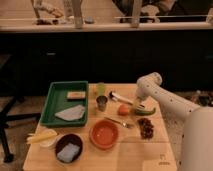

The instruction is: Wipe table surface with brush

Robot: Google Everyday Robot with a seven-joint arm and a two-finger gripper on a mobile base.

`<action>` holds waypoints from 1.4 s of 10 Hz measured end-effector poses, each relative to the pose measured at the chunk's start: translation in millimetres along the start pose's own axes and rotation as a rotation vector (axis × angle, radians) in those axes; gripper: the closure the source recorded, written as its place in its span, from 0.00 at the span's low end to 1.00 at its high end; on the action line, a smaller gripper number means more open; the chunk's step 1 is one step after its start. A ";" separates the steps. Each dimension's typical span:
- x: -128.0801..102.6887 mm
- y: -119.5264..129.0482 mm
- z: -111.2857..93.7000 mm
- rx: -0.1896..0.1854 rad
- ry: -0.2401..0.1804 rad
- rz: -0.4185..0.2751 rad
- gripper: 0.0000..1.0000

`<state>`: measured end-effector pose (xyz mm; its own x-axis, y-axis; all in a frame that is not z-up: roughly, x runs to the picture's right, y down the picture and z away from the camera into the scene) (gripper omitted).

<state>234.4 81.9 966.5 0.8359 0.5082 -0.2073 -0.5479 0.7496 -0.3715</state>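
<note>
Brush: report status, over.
Status: claw low at the brush handle's end, beside the green pepper. Brush lying on the table. Close by: cup, orange fruit.

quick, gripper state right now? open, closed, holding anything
Gripper: down at the handle end of the brush, beside the green pepper. It cannot be told whether it is open, closed or holding anything.

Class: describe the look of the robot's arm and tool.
The arm is white and smooth, made of rounded tubular segments with a bulbous joint. No cables show. The tool, low beside the green pepper on the right of the table, looks greyish.
</note>
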 end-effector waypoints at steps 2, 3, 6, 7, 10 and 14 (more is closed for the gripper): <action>-0.2 0.9 -0.9 -0.001 0.003 -0.004 0.90; 1.4 0.7 -0.5 0.000 0.005 -0.004 0.96; 2.0 -0.7 -0.9 -0.007 -0.010 -0.005 1.00; 2.2 -0.8 -1.0 -0.009 -0.016 -0.006 1.00; -1.8 -2.4 -8.8 -0.002 -0.035 -0.018 1.00; -14.2 -4.2 -33.6 0.032 -0.053 -0.073 1.00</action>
<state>226.0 57.3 940.6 0.8713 0.4724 -0.1325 -0.4868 0.7985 -0.3542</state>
